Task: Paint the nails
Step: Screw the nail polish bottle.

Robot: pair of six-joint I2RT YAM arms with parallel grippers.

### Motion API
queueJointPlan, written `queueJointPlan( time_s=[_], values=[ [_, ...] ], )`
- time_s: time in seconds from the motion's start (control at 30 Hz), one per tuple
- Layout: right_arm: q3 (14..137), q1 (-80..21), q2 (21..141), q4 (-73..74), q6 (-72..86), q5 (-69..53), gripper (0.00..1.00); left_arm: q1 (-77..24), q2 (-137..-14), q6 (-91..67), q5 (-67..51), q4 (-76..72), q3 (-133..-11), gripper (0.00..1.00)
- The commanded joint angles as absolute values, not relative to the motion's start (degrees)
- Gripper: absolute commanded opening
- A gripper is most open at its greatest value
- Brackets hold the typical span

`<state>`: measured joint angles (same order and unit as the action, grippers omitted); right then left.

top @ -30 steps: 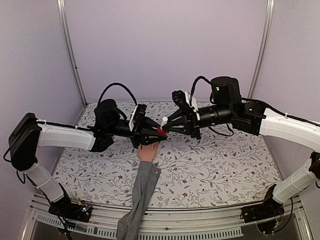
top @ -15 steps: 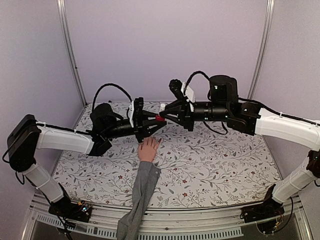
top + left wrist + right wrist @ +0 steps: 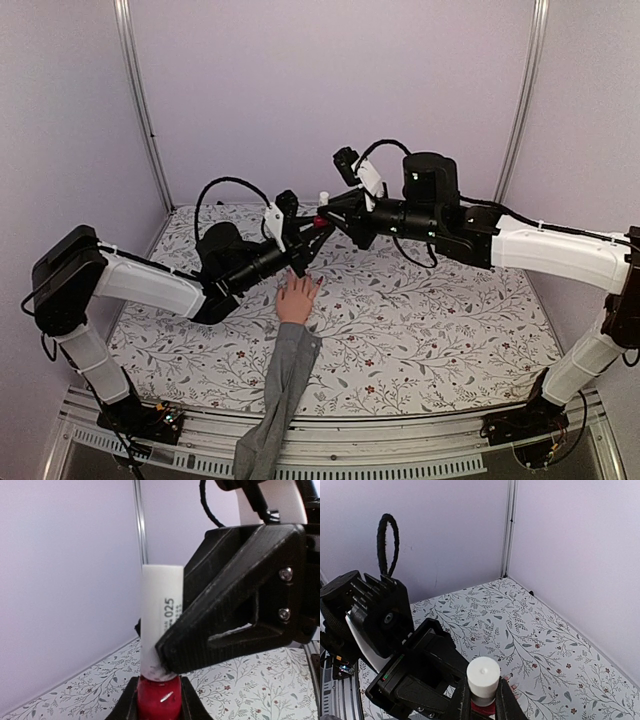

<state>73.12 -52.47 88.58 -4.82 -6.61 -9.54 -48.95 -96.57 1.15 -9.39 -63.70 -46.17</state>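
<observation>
**Cap to be screwed back on**

Top view: the left fingers (image 3: 306, 236) are closed on the polish bottle (image 3: 318, 222), the right fingers (image 3: 330, 210) on its white cap (image 3: 324, 197), at 12 o'clock of the mannequin hand (image 3: 297, 298), whose nails (image 3: 303, 281) lie on the worktop (image 3: 430, 320).

Left wrist: "025" is read on the white cap (image 3: 169, 607).

Right wrist: the white cap (image 3: 483, 674) should be twisted squarely and the bottle kept upright.

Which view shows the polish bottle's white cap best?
The left wrist view: the white cap stands large, side-on, its printed number legible. The right wrist view shows mainly its round top; the top external view, a tiny speck.
</observation>
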Motion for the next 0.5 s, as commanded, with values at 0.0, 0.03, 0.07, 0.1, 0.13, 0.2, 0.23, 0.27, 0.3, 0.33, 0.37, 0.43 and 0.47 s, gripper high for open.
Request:
queueJointPlan(
  time_s=[0.0,0.03,0.07,0.1,0.13,0.2,0.23,0.27,0.3,0.33,0.37,0.43,0.47],
  values=[
    [74.7,-54.02,91.65,-4.31,-2.99,-5.45,0.0,-52.25,-98.9,3.65,1.3,-67.23,-49.76,0.0],
    [74.86,-54.34,92.11,-4.35,-2.43,-4.37,0.0,-52.56,-99.34,4.15,2.75,-67.24,-50.15,0.0],
    [74.99,-54.47,92.33,-4.31,-1.99,-3.4,0.0,-52.78,-99.88,4.41,3.94,-67.24,-50.62,0.0],
    [75.05,-54.53,92.64,-4.32,-1.14,-2.44,0.0,-53.03,-100.23,4.59,5.38,-67.24,-50.84,0.0],
    [75.07,-54.57,92.84,-4.31,-0.7,-1.74,0.0,-53.13,-100.6,4.76,6.17,-67.31,-51.08,0.0],
    [75.06,-54.59,93.03,-4.36,-0.27,-0.8,0.0,-53.28,-100.97,5.09,7.14,-67.18,-51.47,0.0],
    [75.03,-54.58,93.0,-4.26,-0.27,-0.57,0.0,-53.26,-100.98,5.14,7.14,-67.07,-51.38,0.0],
    [74.91,-54.58,92.78,-4.34,-0.26,-0.46,0.01,-53.31,-100.74,5.25,6.67,-66.98,-51.22,0.0],
    [74.6,-54.58,92.54,-4.5,-0.26,-0.55,0.02,-53.2,-100.65,5.27,5.66,-67.04,-50.93,0.0],
    [74.2,-54.59,92.13,-4.75,-0.26,-0.53,0.03,-53.11,-100.31,5.39,4.34,-67.13,-50.56,0.0],
    [73.81,-54.6,91.72,-4.94,-0.26,-0.63,0.05,-52.92,-99.95,5.44,2.5,-67.1,-50.16,0.0],
    [73.02,-54.58,90.67,-5.34,-0.87,-0.85,0.09,-52.53,-99.12,5.37,-1.28,-66.83,-49.29,0.0],
    [72.57,-54.51,90.13,-5.64,-1.1,-0.81,0.13,-52.26,-98.53,5.3,-3.25,-66.61,-48.82,0.0]
  ],
)
